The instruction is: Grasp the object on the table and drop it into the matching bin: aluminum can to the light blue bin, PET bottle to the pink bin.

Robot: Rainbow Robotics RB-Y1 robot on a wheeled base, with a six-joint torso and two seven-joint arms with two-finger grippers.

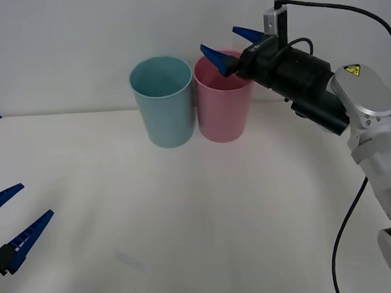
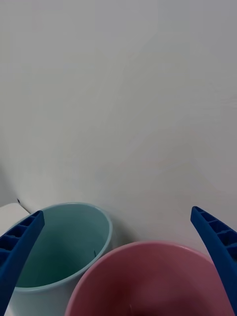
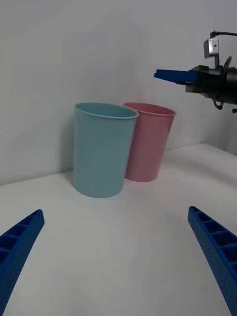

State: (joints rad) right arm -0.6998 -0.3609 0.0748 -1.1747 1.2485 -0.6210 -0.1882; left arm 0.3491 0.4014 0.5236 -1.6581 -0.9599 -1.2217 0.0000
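Note:
My right gripper (image 1: 218, 39) hangs open just above the rim of the pink bin (image 1: 223, 109), with nothing between its fingers. In the right wrist view the gripper (image 2: 117, 213) looks down on the pink bin's mouth (image 2: 148, 276), and the light blue bin (image 2: 64, 252) stands beside it. The two bins stand side by side, touching or nearly so, at the back of the white table (image 1: 186, 219), the light blue bin (image 1: 167, 115) to the left. My left gripper (image 1: 35, 199) is open and raised over the table's near left. The PET bottle and the aluminum can are out of view.
A plain pale wall rises right behind the bins. The left wrist view takes in both bins, light blue (image 3: 101, 153) and pink (image 3: 148, 143), across bare tabletop, with the right gripper (image 3: 165, 75) above the pink one. A black cable loops from the right arm.

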